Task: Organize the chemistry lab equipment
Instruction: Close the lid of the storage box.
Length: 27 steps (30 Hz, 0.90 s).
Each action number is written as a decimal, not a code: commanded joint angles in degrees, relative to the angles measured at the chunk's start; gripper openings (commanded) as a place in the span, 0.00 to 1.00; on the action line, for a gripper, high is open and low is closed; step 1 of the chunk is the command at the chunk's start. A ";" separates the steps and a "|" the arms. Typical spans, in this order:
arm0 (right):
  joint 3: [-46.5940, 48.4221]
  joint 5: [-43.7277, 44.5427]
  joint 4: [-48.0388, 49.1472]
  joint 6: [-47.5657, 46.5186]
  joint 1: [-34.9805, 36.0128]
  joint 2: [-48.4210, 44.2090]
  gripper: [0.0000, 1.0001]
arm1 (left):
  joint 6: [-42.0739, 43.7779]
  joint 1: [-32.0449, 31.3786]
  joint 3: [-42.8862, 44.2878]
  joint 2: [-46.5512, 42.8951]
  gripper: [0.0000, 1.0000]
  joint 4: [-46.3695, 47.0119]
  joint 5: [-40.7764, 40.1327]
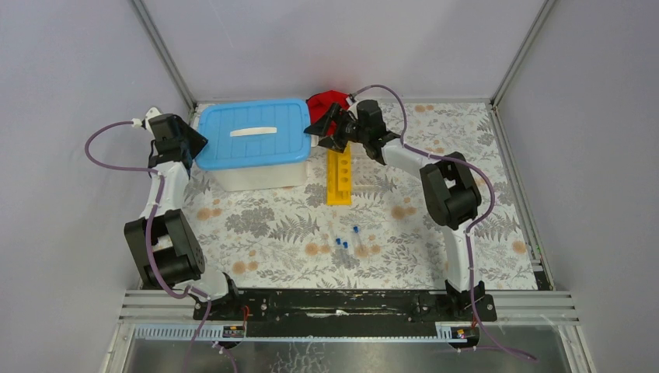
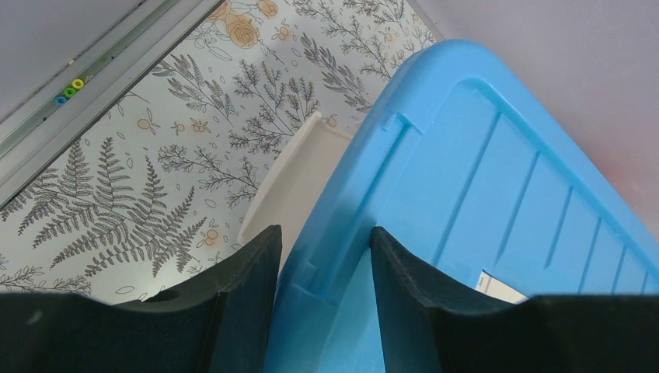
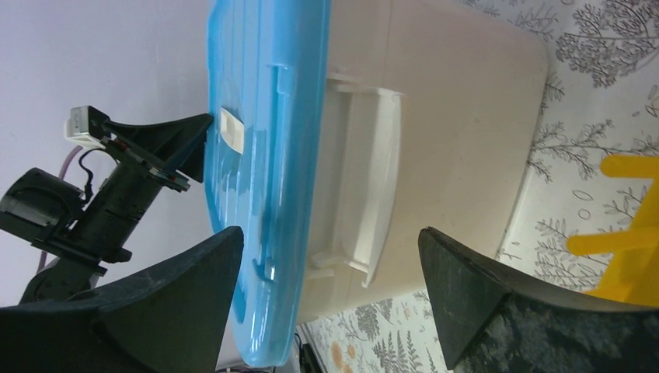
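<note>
Top view: I cannot see the left gripper (image 1: 194,144) fingers properly; its black housing covers them where they meet the left end of the blue lid (image 1: 252,132). The red object (image 1: 326,99) behind the right gripper (image 1: 320,134) is mostly hidden and I cannot name it. The white tub (image 1: 256,177) sits between my two grippers, long axis running left to right, lid on. The yellow rack (image 1: 339,177) lies just on the near side of the right gripper, long axis pointing from it toward the bases. Three small blue-capped tubes (image 1: 346,242) lie loose on the patterned cloth (image 1: 256,233), well on the near side of both grippers; their direction is too small to read.

Left wrist: the frame cuts off my fingers' roots. The jaws stand about half apart with the lid's rim between them, both pads against it as far as I can tell. A white flange of the tub shows just beyond the left finger.

Right wrist: the jaws gape wide, gripping nothing. The tub's end handle lies beyond the gap, apart from the fingers. The rack is cut off at the right edge.
</note>
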 commanded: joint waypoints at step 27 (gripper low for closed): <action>-0.24 -3.27 17.02 10.73 0.56 -4.27 0.82 | -0.21 -1.44 -5.05 0.56 0.51 -8.40 0.39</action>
